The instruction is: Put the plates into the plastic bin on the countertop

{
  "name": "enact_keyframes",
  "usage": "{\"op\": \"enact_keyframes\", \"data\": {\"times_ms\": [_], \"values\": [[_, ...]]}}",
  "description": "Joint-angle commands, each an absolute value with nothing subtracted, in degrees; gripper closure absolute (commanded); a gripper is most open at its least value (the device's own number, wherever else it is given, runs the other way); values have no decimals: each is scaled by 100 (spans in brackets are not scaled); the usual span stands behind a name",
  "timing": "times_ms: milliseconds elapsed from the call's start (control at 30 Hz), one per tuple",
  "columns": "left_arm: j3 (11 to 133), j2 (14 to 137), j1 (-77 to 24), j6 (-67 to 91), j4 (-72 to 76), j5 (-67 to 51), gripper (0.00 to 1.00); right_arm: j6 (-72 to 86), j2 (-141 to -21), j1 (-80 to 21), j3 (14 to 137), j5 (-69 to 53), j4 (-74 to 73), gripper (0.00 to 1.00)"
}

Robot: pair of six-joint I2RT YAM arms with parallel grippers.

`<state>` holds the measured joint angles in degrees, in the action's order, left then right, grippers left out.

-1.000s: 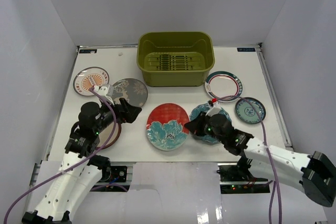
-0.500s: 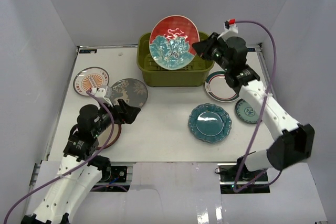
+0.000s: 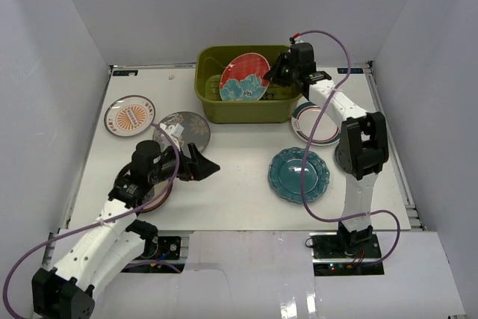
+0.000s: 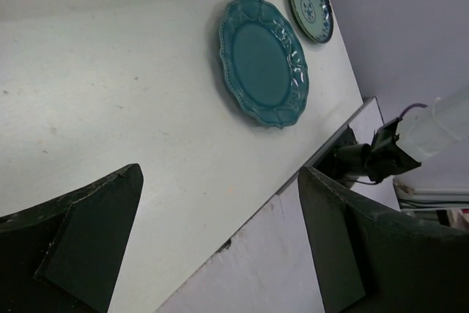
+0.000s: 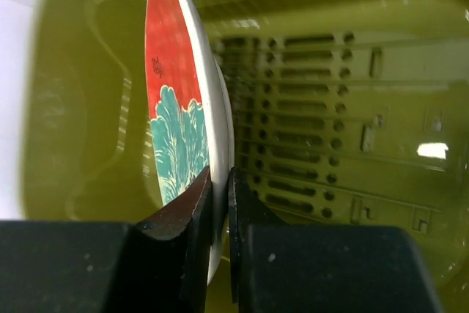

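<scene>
round red teal-flowered plate (image 3: 244,78) inside olive-green plastic bin (image 3: 224,113), right gripper (image 5: 218,181) clamping it; left gripper (image 3: 203,168) wide, empty; other plates (image 3: 299,175) on desk (image 3: 239,151).

I am seeing the bin (image 3: 250,113) sitting at the tabletop's (image 3: 239,162) back, one plate (image 3: 244,78) standing tilted inside it in the right tool (image 3: 274,77), other plates (image 3: 299,175) lying before it.

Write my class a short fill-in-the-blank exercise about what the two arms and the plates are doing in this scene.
1. The right end effector is shut on the rim of the red plate, which is painted with teal ____.
2. The left end effector hovers over the countertop with its jaws ____.
3. The plastic bin has exactly ____ plate inside it.
4. The teal scalloped plate lies nearer the ____ arm's base.

Missing words: flowers; open; one; right.
</scene>
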<state>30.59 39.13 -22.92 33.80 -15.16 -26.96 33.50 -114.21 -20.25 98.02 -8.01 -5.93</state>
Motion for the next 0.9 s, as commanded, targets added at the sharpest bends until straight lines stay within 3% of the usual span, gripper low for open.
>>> {"op": "enact_keyframes", "data": {"times_ms": [0, 200, 333, 367, 433, 533, 833, 867], "values": [[2901, 4121, -2390, 3823, -827, -3322, 2, 3419, -11214, -2030, 10424, -1257, 264, 92], [2707, 4973, -2584, 4245, -169, -3507, 3, 3042, -11636, -2030, 10423, -1204, -122, 92], [2786, 5641, -3162, 4394, 219, -3305, 2, 2673, -11777, -2048, 10442, -923, -527, 76], [2934, 5956, -3268, 4377, 237, -3183, 2, 2594, -11803, -2057, 10433, -845, -658, 62], [3058, 6265, -3593, 4333, 237, -2989, 2, 2444, -11830, -2065, 10407, -642, -773, 48], [3357, 6863, -3936, 4324, 281, -2611, 3, 2234, -11804, -2100, 10327, -352, -861, 34], [4253, 8532, -4649, 4447, 571, -1793, 16, 1934, -11593, -2188, 10678, -351, -1081, 1], [4384, 8673, -4676, 4465, 641, -1749, 19, 1934, -11480, -2197, 10722, -412, -1090, 4]]}}
